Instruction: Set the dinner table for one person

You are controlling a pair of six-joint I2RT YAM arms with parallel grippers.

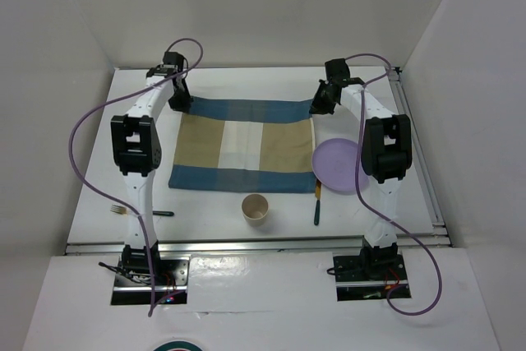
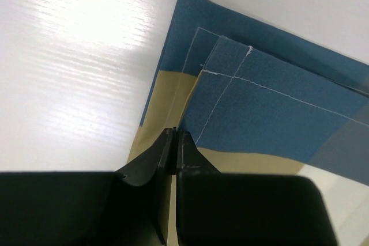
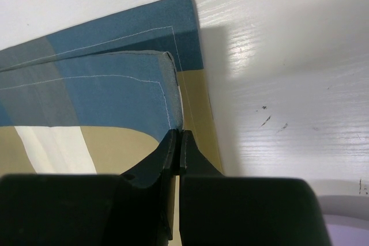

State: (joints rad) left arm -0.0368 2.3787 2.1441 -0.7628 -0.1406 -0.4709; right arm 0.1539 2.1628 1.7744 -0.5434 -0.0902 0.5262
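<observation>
Pinching the far corners of the checked placemat (image 1: 242, 145), both arms reach into the upper part of the top view. The left gripper (image 2: 174, 133) has its jaws drawn almost together on a folded-over blue-and-tan corner, and the right gripper (image 3: 177, 135) is clamped tight on the opposite one. The white counter (image 1: 214, 211) fills the centre of the frame, carrying a purple plate (image 1: 337, 166) at right, a cup (image 1: 256, 208) at lower centre and a fork (image 1: 136, 212) at lower left.
</observation>
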